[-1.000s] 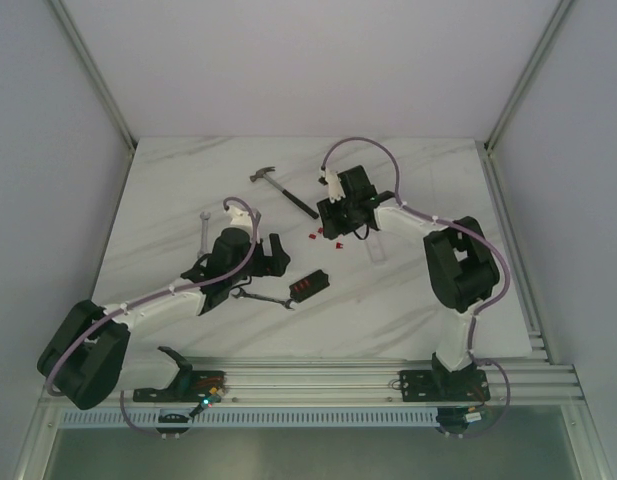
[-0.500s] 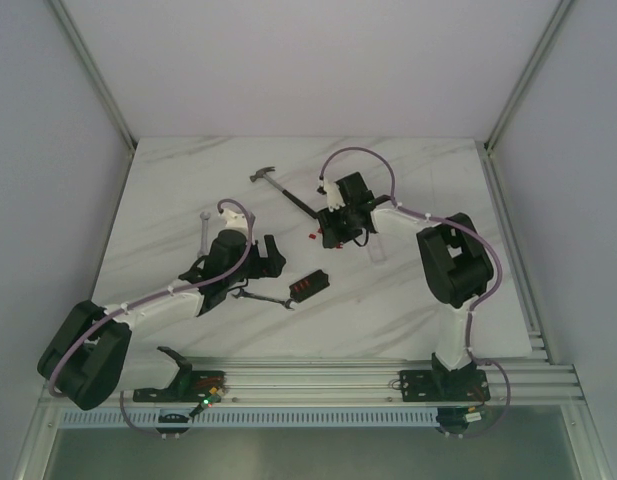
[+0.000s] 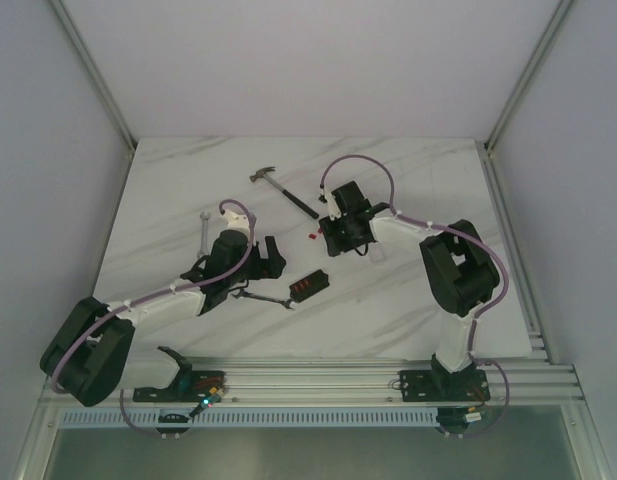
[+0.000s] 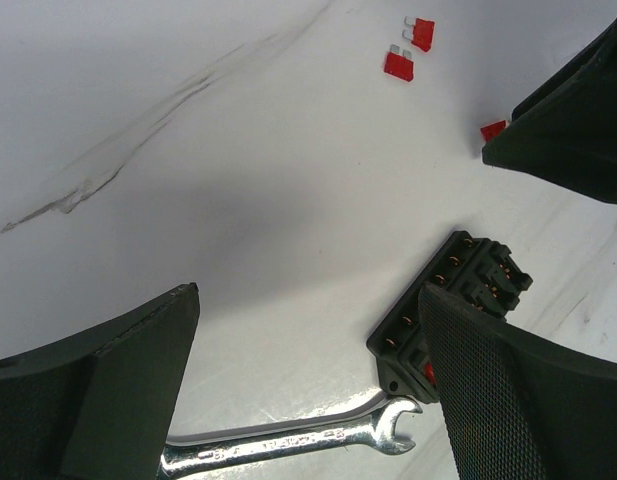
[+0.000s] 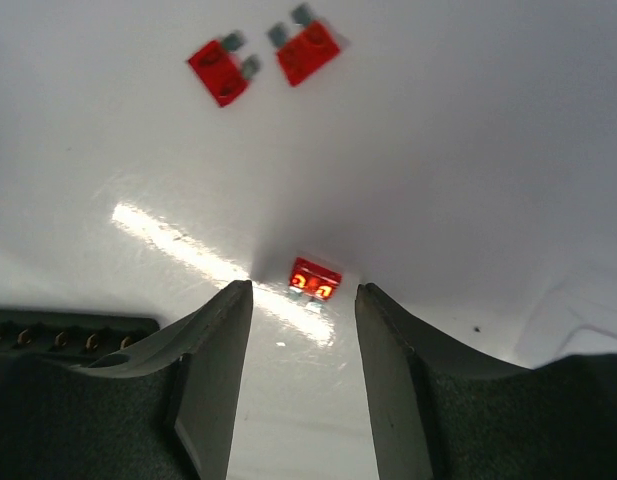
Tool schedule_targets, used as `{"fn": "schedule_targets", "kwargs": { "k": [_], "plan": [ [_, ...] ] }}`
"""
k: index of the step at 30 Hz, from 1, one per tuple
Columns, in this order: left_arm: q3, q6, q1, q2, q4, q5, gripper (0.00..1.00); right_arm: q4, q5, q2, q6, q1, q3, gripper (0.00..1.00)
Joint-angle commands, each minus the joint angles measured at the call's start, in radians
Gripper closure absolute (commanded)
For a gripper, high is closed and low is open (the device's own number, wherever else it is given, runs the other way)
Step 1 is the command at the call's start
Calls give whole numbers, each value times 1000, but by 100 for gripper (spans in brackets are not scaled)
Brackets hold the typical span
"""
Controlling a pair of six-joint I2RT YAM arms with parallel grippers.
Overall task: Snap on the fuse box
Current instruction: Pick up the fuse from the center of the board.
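Eyes on the small black rectangular plastic fuse box first: it lies flat on the white marble-patterned table, between my two arms, with nothing holding it. The open-ended head of a silver metal wrench sits just beside its near corner; I cannot tell whether they touch. My left gripper hangs over the table with its jaws spread wide. From its wrist camera the box shows just ahead of the finger on the right of that view, which hides part of it; gold contacts show on the box there. My right gripper is further back on the table, apart from the box. Its jaws are also spread and it points down, with a small red plastic fuse lying on the table right between its fingertips, and neither finger visibly touching it. Two more loose red fuses lie beyond it, close together. A claw hammer with a black handle lies further back, its handle end near the right gripper.
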Motion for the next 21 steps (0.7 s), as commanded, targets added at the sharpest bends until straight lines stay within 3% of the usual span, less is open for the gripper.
{"fn": "schedule_targets", "kwargs": {
  "k": [1, 21],
  "plan": [
    [19, -15, 5, 4, 6, 4, 0, -51, 165, 2, 89, 20, 48, 48],
    [20, -45, 12, 8, -6, -8, 0, -102, 377, 76, 323, 106, 85, 57]
  ]
}}
